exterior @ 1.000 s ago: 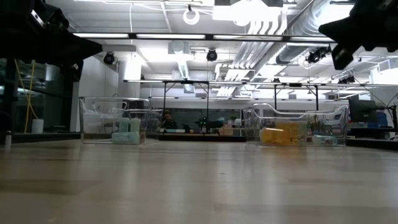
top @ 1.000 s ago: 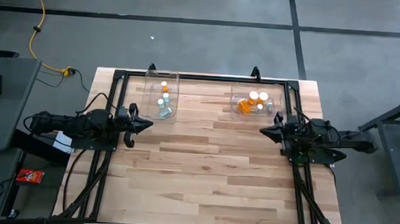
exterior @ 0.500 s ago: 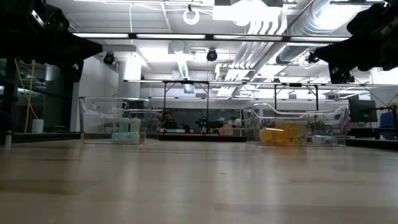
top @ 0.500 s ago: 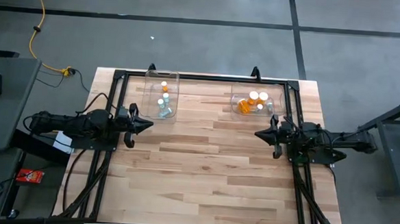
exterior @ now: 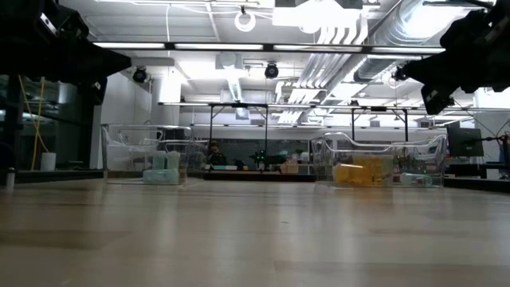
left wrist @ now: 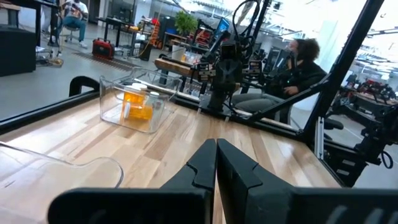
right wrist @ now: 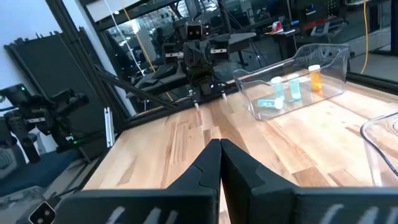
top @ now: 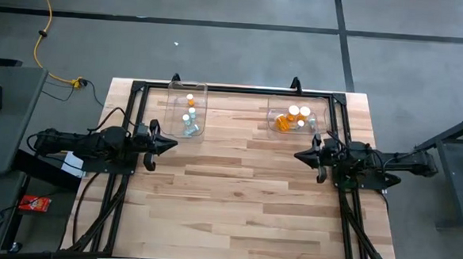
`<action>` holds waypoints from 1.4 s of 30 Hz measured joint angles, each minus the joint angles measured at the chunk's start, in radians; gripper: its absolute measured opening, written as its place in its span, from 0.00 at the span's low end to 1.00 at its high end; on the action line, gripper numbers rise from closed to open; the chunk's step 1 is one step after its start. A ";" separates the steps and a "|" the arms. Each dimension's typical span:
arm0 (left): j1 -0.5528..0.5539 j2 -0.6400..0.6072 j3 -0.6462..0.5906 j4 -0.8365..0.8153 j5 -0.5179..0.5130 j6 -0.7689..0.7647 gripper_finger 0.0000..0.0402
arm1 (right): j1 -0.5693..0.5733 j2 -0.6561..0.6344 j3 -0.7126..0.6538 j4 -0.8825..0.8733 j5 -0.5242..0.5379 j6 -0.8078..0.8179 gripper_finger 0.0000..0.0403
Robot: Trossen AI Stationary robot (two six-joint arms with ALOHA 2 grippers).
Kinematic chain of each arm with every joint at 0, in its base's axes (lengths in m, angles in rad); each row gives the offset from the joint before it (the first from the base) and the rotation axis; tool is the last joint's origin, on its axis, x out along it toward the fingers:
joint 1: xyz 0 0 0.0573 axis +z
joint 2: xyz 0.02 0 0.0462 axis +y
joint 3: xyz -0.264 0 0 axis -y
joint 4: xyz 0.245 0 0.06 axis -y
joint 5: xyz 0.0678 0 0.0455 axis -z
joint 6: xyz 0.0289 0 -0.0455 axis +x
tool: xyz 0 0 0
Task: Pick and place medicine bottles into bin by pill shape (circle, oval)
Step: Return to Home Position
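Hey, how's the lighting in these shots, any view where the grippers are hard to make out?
Low view: ceiling lamps backlight the left gripper and right gripper into black shapes. High view: even light on the table.

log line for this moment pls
left gripper shut, left side | right gripper shut, right side | medicine bottles in left bin, right bin

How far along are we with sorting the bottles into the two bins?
Sorting looks done. The bottles sit in the left bin and the right bin, and I see none loose on the table. Nothing is in hand: the left pincer and the right pincer are both shut on nothing and hang above the wood near the bins. Probably only parking the arms is left.
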 joint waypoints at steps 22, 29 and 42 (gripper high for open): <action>0.000 0.000 0.000 0.000 0.000 0.000 0.01 | 0.000 0.000 0.000 -0.001 0.000 0.018 0.00; 0.000 0.000 0.000 0.000 0.000 0.000 0.01 | 0.000 0.000 0.000 -0.001 0.000 0.018 0.00; 0.000 0.000 0.000 0.000 0.001 0.000 0.01 | 0.000 0.000 0.000 -0.001 0.000 0.018 0.00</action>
